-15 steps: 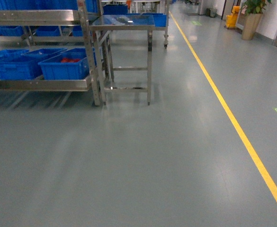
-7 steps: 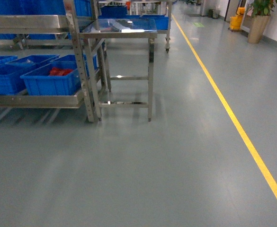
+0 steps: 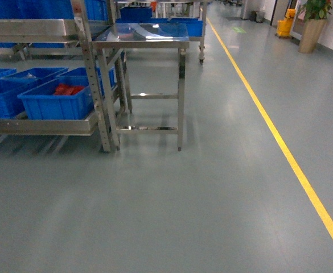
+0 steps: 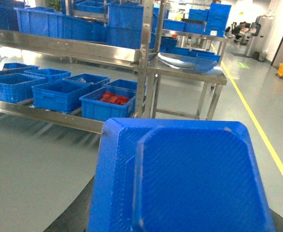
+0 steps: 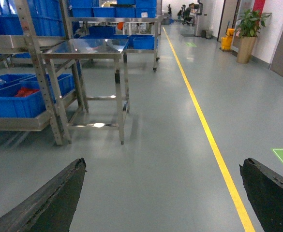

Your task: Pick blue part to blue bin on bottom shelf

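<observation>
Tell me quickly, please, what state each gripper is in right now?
Left gripper: partly open, most likely gripping something; a blue part fills its wrist view and the fingers are hidden.
Right gripper: open, fingers wide apart, holding nothing.

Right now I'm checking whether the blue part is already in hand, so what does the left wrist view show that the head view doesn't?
Only the left wrist view shows a large blue moulded part filling its foreground, close under the camera; the gripper itself is hidden, but a grasp is most likely. It also shows more blue bins along the bottom shelf. The head view shows the potted plant and a long stretch of open floor. Both share the bin of red parts, the steel table, and the yellow floor line.
</observation>
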### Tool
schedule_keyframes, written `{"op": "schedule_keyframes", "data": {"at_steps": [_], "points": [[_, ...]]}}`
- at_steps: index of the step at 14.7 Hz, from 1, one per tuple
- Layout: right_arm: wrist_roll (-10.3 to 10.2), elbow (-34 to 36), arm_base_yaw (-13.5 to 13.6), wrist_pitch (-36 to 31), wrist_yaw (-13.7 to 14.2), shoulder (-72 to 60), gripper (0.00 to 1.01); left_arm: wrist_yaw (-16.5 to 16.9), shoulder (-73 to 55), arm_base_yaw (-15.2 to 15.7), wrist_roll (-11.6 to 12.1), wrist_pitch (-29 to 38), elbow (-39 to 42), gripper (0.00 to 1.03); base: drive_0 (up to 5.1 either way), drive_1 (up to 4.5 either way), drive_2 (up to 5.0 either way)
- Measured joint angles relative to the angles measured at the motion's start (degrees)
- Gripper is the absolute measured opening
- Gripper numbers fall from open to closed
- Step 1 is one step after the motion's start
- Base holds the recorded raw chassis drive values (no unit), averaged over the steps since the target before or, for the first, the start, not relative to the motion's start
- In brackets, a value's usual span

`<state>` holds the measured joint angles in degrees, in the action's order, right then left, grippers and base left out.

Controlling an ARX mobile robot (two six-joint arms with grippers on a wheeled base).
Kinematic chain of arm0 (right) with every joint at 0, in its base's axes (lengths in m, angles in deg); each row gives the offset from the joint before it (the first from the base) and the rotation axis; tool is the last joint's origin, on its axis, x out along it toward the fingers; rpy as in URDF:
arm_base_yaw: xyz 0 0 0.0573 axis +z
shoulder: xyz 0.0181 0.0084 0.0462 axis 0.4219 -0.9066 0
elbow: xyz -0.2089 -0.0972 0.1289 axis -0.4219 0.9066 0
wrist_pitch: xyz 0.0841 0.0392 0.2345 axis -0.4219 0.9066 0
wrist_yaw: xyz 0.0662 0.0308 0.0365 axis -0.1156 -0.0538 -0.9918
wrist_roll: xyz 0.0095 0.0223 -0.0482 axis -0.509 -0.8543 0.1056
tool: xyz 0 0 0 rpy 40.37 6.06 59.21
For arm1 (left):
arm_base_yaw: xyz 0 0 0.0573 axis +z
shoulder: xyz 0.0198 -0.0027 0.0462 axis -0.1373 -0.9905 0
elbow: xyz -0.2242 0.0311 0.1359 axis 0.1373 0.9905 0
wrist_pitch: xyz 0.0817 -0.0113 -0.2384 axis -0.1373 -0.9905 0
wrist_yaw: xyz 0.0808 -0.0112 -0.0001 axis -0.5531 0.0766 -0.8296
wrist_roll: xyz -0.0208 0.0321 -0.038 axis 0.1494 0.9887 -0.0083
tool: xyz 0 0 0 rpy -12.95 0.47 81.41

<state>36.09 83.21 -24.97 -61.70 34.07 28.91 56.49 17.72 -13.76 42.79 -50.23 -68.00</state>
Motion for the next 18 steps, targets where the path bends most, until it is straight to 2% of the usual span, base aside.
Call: {"op": "schedule_keyframes", "data": {"at_steps": [18], "points": [[0.02, 0.0, 0.0, -0.04, -0.02, 0.0, 0.98, 0.04, 0.02, 0.0, 0.0, -0.11, 0.0, 0.43, 0.0, 4.06, -4.1]]}}
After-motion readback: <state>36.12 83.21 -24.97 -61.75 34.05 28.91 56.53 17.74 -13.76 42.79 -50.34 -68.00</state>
